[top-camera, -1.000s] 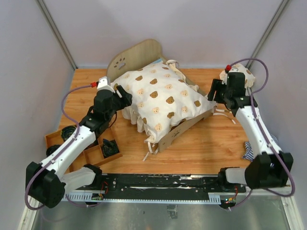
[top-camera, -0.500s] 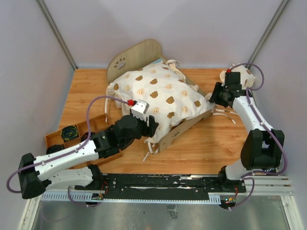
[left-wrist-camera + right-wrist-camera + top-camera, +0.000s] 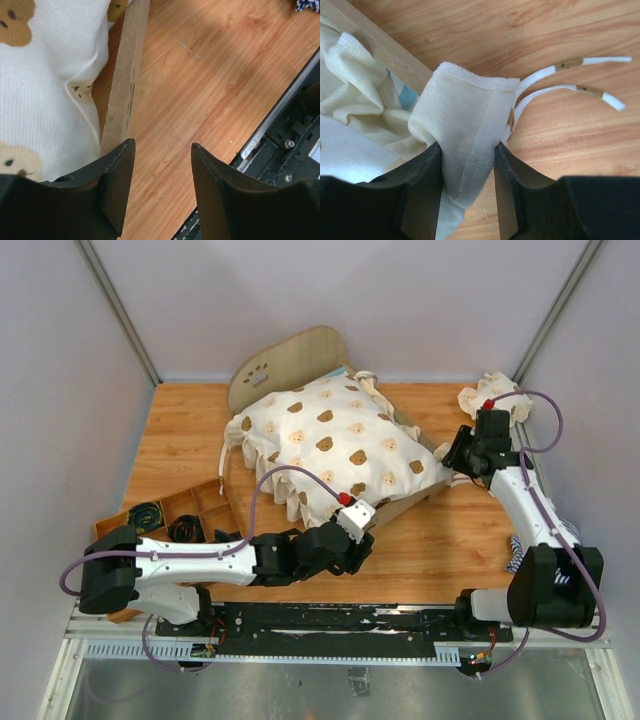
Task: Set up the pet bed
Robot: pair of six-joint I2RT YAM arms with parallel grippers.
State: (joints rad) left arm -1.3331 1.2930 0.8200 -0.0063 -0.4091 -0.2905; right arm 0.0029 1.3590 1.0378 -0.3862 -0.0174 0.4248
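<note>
- A wooden tray [image 3: 205,502] with compartments sits at the left near edge of the counter [image 3: 450,550], holding a few dark items too small to make out.
- The left arm reaches low along the near edge, and the left tool [image 3: 368,538] ends at the near corner of the pet bed [image 3: 290,358].
- In the left wrist view its fingers [image 3: 117,185] stand apart with only bare counter between them, so this tool is open and holds nothing.
- The plywood footboard [image 3: 125,85] runs away from the tip of the finger on the left of that view. It is just beside that finger, outside the gap.
- The pet bed lies at an angle in the middle of the counter. Its arched headboard with the paw cutout [image 3: 262,370] is toward the far left, and the footboard is toward the near right.
- A cream bear-print cover [image 3: 330,445] with a ruffled edge is draped over most of the frame and hangs over its near-left side.
- The right tool [image 3: 452,458] is at the bed's right-hand corner, with loose white ties [image 3: 560,90] lying on the counter just beside it.
- In the right wrist view its fingers [image 3: 512,170] are closed on a folded corner of the cover, and the cloth fills the gap between them.
- Beside that fold, a frame rail [image 3: 380,47] and a sliver of blue-striped mattress [image 3: 409,96] show.
- A small bear-print pillow [image 3: 497,395] lies at the far right, apart from the bed.
- A blue-and-white cloth [image 3: 517,552] lies at the counter's right edge.
</note>
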